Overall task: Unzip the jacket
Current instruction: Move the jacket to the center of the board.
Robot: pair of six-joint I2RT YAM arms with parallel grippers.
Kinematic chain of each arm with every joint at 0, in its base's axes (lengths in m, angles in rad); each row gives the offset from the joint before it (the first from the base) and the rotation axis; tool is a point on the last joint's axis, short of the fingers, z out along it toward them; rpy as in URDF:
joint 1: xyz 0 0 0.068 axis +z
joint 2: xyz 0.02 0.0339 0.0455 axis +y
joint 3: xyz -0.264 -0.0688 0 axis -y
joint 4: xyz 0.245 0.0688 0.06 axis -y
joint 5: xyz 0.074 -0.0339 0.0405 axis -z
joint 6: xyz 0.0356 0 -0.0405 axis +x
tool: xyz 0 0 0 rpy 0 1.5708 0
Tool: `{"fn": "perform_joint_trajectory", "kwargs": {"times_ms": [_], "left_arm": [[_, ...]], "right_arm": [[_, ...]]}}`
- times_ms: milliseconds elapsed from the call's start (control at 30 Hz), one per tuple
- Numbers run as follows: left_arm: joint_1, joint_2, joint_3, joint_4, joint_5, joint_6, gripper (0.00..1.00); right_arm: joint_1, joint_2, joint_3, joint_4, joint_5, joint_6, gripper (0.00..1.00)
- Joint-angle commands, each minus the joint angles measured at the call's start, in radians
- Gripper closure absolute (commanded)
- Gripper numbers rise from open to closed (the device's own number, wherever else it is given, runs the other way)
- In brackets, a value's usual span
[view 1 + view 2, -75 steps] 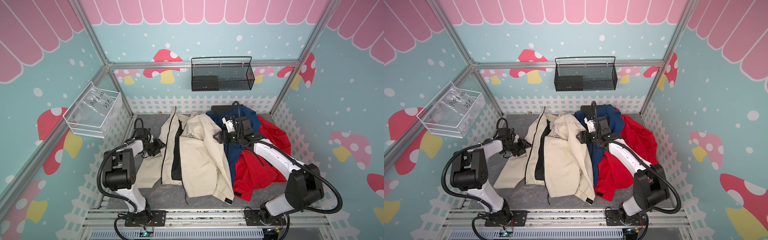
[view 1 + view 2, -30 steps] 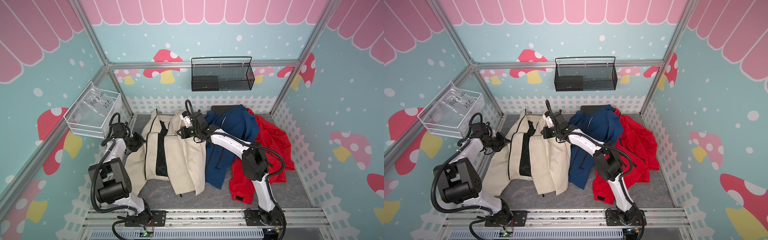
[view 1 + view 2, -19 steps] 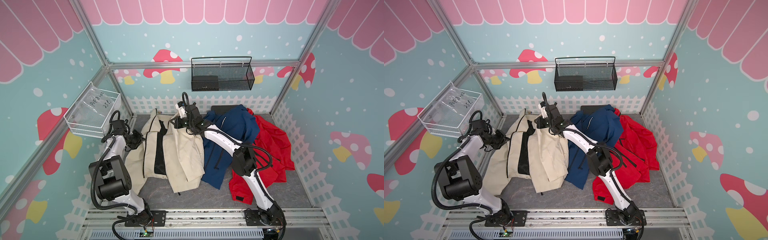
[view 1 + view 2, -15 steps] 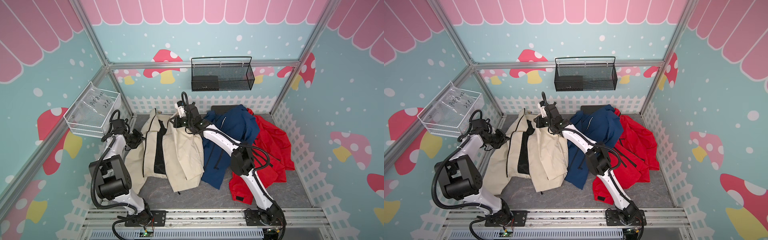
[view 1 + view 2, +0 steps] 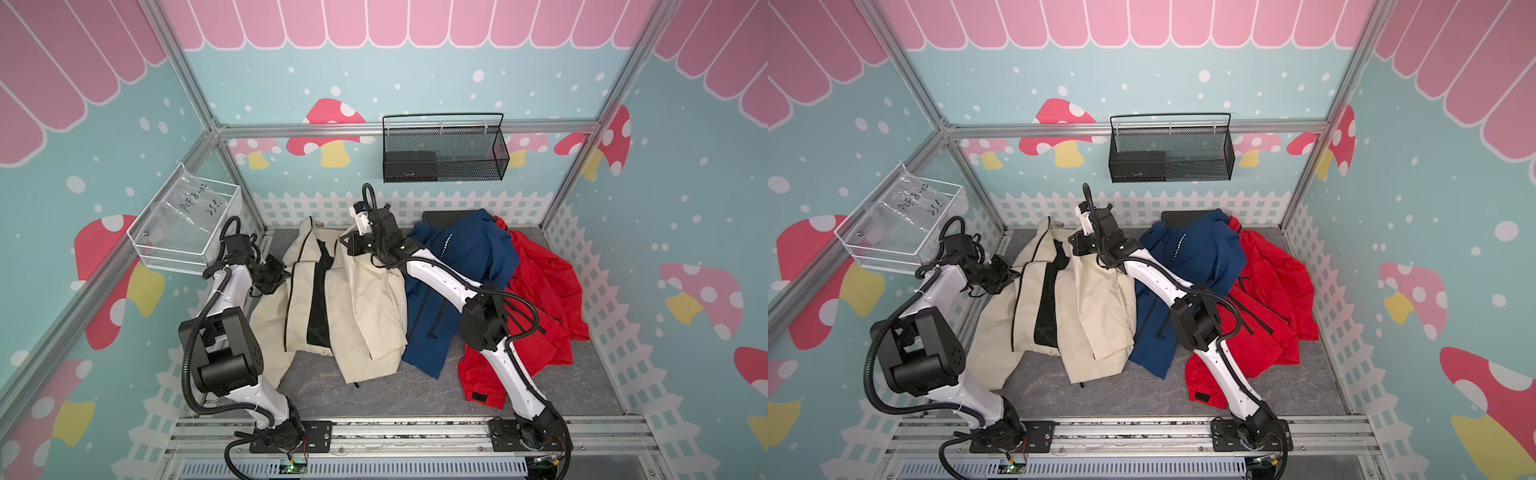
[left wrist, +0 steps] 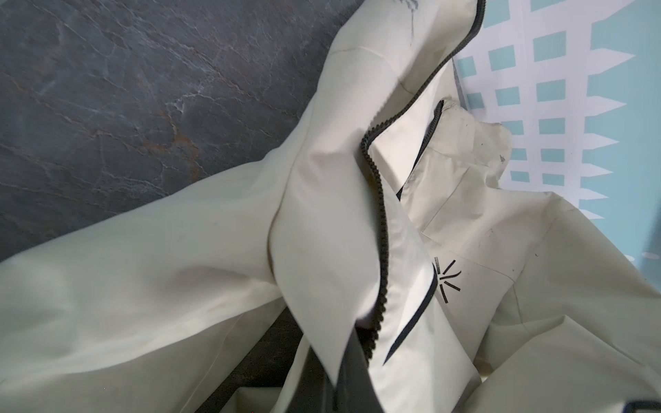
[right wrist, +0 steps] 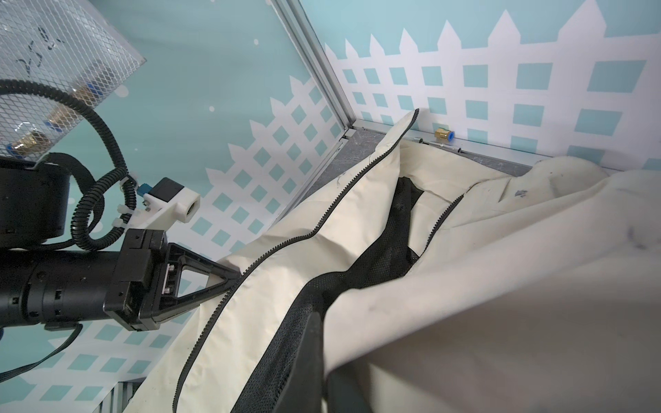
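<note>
Over the last seconds both arms hauled the cream jacket (image 5: 365, 299) from mid-frame to centre-left on the worktop (image 5: 415, 390), uncovering the blue jacket (image 5: 478, 249). Left fingers (image 7: 221, 282) are clamped on one front edge at the zipper teeth (image 7: 272, 250); right fingers (image 5: 352, 246) pinch the other panel near the collar. The fronts lie apart with black lining showing, so the zip is judged open and the task near done.

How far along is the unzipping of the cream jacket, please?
Done: the cream jacket lies open, zipper halves apart, black lining showing between. In hand: the left tool grips one front edge; the right tool holds the other panel up. Left: apparently only releasing it.
</note>
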Motion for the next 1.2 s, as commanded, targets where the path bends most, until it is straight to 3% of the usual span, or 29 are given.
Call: {"fn": "perform_joint_trajectory", "kwargs": {"times_ms": [0,267,533,767,833,900,967,1067,1167], "left_arm": [[0.13,0.006,0.097,0.164,0.022,-0.018,1.0],[0.133,0.039,0.132,0.163,0.026,-0.022,1.0],[0.157,0.012,0.173,0.165,-0.007,-0.054,1.0],[0.148,-0.005,0.136,0.171,0.038,-0.027,1.0],[0.141,-0.02,0.127,0.182,0.038,-0.009,1.0],[0.135,-0.033,0.129,0.183,0.037,0.004,0.89],[0.126,-0.043,0.13,0.176,0.035,0.01,0.67],[0.098,-0.051,0.151,0.126,0.019,0.044,0.4],[0.051,-0.076,0.152,0.071,-0.02,0.086,0.3]], "right_arm": [[0.0,-0.025,-0.05,0.01,0.022,-0.031,1.0],[-0.006,-0.055,-0.13,0.043,0.034,-0.021,1.0],[-0.003,-0.032,-0.079,0.11,-0.004,0.001,1.0],[-0.004,-0.051,-0.085,0.092,-0.004,-0.031,1.0],[-0.005,-0.074,-0.085,0.063,-0.012,-0.057,0.93],[-0.009,-0.105,-0.086,0.016,0.007,-0.09,0.71],[-0.017,-0.149,-0.104,-0.033,0.037,-0.112,0.47],[-0.043,-0.242,-0.199,-0.045,0.048,-0.128,0.34],[-0.071,-0.36,-0.324,-0.043,0.067,-0.153,0.28]]}}
